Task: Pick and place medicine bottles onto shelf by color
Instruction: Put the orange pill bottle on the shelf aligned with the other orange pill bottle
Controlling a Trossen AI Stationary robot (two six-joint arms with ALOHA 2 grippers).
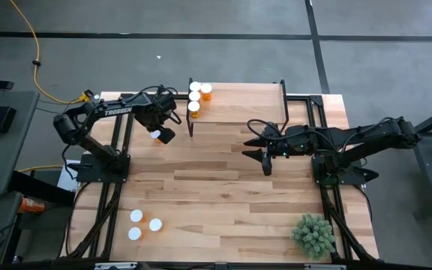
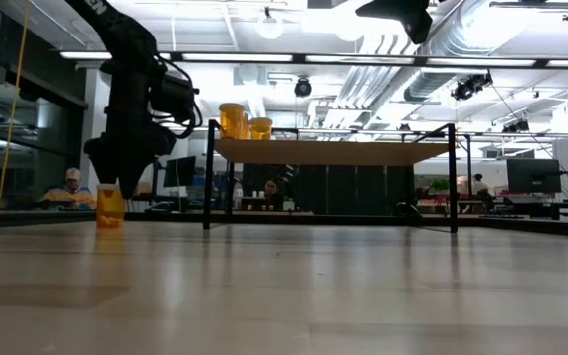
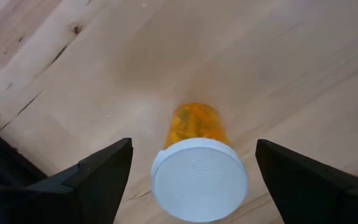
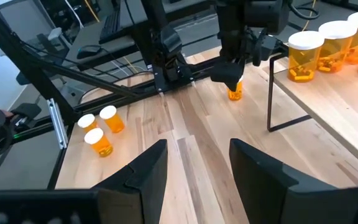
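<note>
**Now: one bottle between spread jaws, beside the shelf**

Just off the shelf's (image 1: 238, 97) near-left leg, standing upright on the surface (image 1: 223, 195): one medicine bottle (image 3: 197, 165), white cap up, amber body below. Left gripper (image 1: 158, 133) poised directly over it, jaws spread wide to either side of the cap, touching neither side in the left wrist view. Same bottle seen from the low view (image 2: 109, 207) beneath the dark arm, resting on the wood.

On the shelf, along its left end: four capped bottles (image 1: 196, 96), three in a short row and one beside them, close together, seen also from the right wrist view (image 4: 306, 56).

Well away from the shelf, near the surface's front-left corner: three more bottles (image 1: 144, 224) in a loose cluster, upright, caps showing white from above.

In front of the shelf's front edge and out over bare wood: right gripper (image 1: 257, 150), waiting, jaws parted and holding nothing, pointed toward the left arm.

Far from the shelf, at the front-right corner of the surface: a small green plant (image 1: 314, 235).

Beyond the shelf in the low view: an office room with a seated person (image 2: 71, 189) at the far left.
</note>
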